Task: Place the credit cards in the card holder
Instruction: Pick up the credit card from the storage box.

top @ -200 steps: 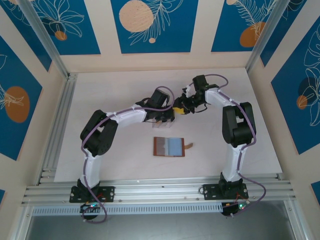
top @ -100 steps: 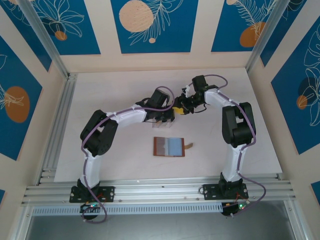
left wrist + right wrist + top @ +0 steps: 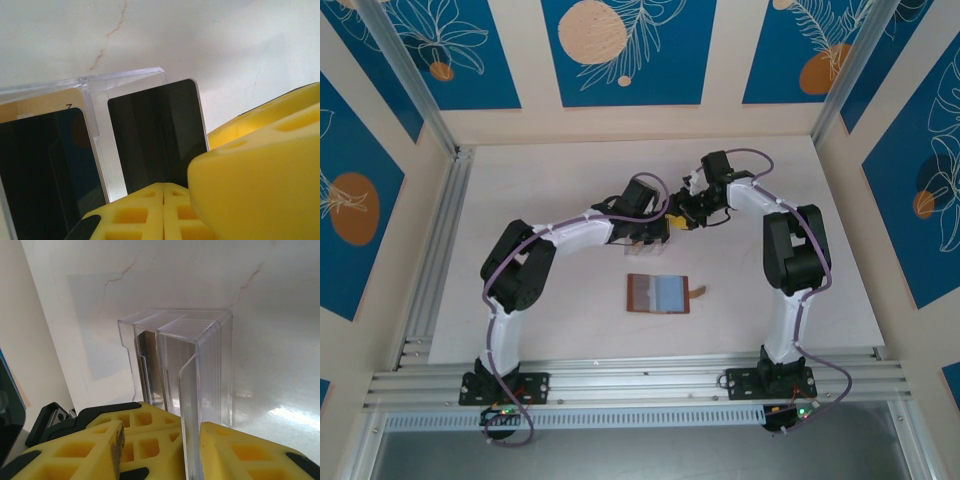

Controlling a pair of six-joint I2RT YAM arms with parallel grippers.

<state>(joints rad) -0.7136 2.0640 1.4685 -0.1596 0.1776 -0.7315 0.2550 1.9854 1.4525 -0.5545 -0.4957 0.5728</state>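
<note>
L claw (image 3: 164, 200) fingers pressed tight together, at clear box (image 3: 200, 355). R claw (image 3: 160, 437) part-wide, straddles box wall. Black cards (image 3: 155, 135) upright in box compartments, tan card (image 3: 40, 100) behind one. Card holder (image 3: 658, 294) open flat on table (image 3: 520, 180), apart from both claws, nearer bases.

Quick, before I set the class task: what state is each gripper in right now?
Left gripper: closed, fingers pressed together.
Right gripper: open, fingers either side of a wall of the clear box.
</note>
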